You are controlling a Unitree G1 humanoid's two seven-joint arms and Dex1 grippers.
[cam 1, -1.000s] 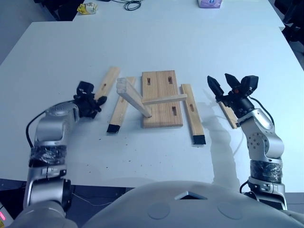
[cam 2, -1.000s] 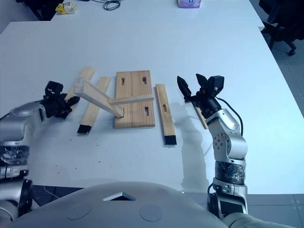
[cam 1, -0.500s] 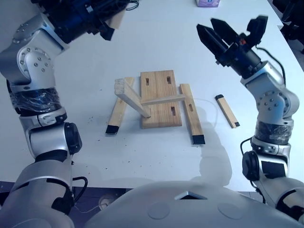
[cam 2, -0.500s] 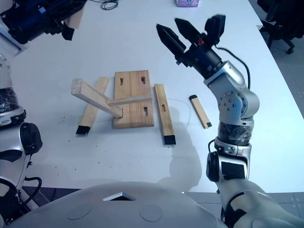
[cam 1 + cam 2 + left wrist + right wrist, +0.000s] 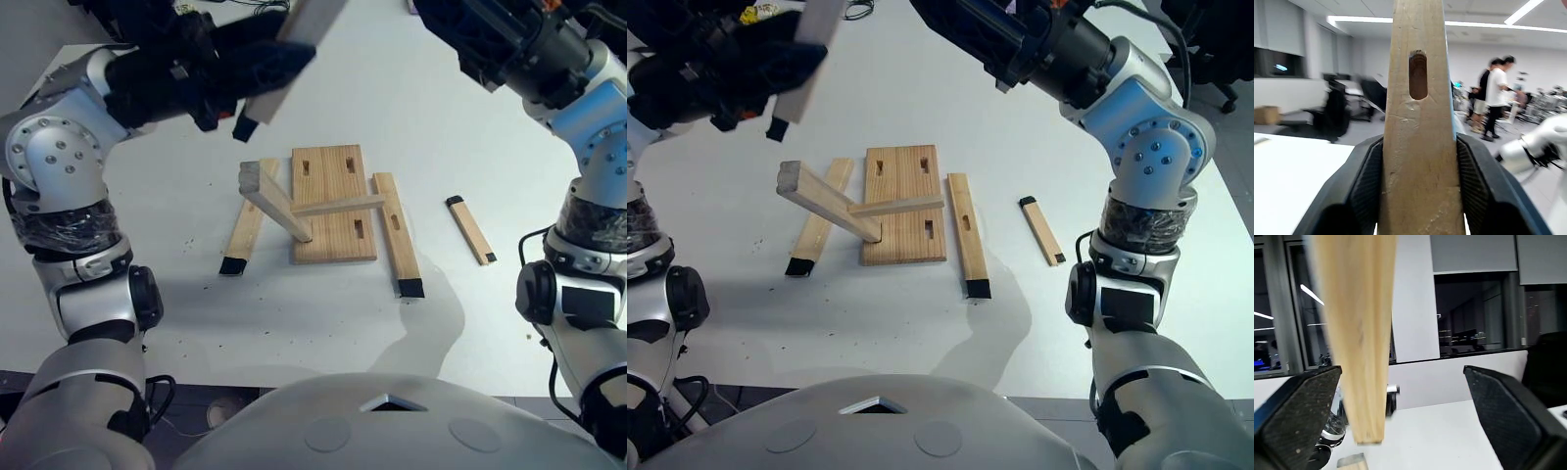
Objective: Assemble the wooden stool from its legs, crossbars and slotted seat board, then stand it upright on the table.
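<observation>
The slotted seat board (image 5: 333,174) lies flat mid-table. One leg (image 5: 274,201) stands tilted in a slot, and a thin crossbar (image 5: 338,206) runs from it across the board. Two more legs lie flat, one on the board's left (image 5: 245,230) and one on its right (image 5: 397,235). A short crossbar (image 5: 470,228) lies further right. High above the table's left, my left gripper (image 5: 257,67) is shut on a slotted, black-tipped leg (image 5: 1419,147). My right gripper (image 5: 970,29) is raised at the upper right, its fingers (image 5: 1300,423) spread wide with nothing held.
The white table (image 5: 313,323) has open surface in front of the parts. A yellow object (image 5: 754,15) and cables lie at its far edge. Behind it are office chairs, and people stand in the room.
My left gripper has taken a leg off the table's left side and carried it up and toward the centre. My right gripper has risen from beside the short crossbar, still open.
</observation>
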